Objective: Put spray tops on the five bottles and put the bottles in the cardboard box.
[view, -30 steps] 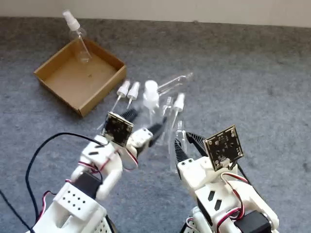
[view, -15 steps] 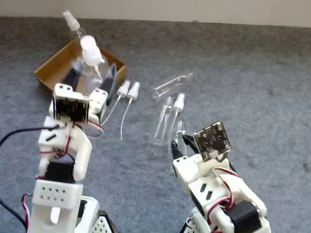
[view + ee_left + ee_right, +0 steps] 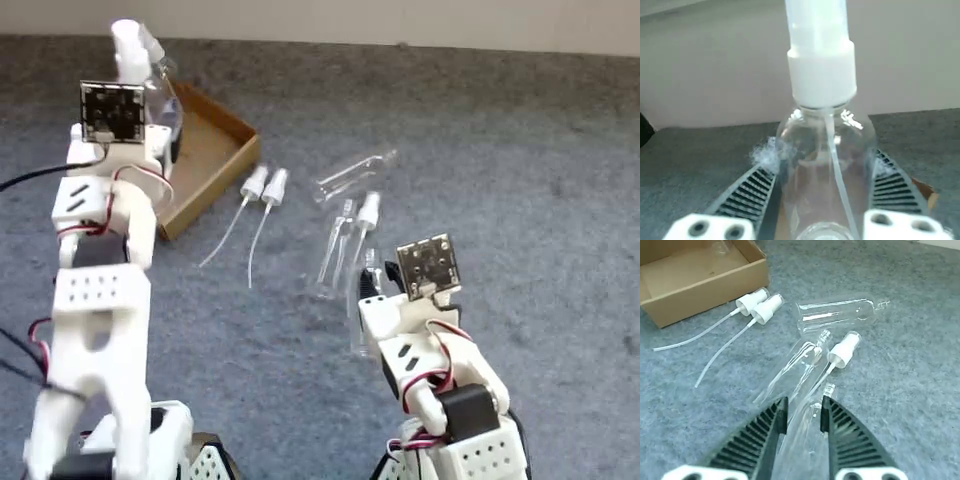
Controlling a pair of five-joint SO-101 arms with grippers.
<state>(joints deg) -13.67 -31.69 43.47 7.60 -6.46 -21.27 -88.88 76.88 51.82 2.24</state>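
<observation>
**Grey carpet, a capped bottle held by the box**

Grey, fuzzy carpet covers the tabletop (image 3: pixel 520 150), which ends at a pale wall on the far side. Two white plastic arms rise from the near edge.

The shallow, square cardboard box (image 3: pixel 212 193) sits far left, and the left arm hides its left half. Over that far-left end, the left gripper (image 3: pixel 822 192) is clamped on a round-shouldered clear bottle (image 3: pixel 825 165). Its ribbed black fingers (image 3: pixel 747 197) press both sides of the glass. A white cylindrical spray top (image 3: pixel 821 60) is seated on the neck, and its thin dip tube runs down inside.

A second capped bottle (image 3: pixel 153 47) shows at the box's far corner, partly hidden by the arm.

The right gripper (image 3: pixel 804 407) sits low at near centre, right over a bare slim bottle (image 3: pixel 826 390) lying on the carpet. It does not grip that bottle.

Just beyond it lie another slim bare bottle (image 3: pixel 790 367) and a wider clear bottle (image 3: pixel 835 315), both on their sides.

Three loose tops (image 3: pixel 844 352) lie nearby. One is beside the slim bottles, and two lie side by side near the box with their long tubes trailing towards the near left.
</observation>
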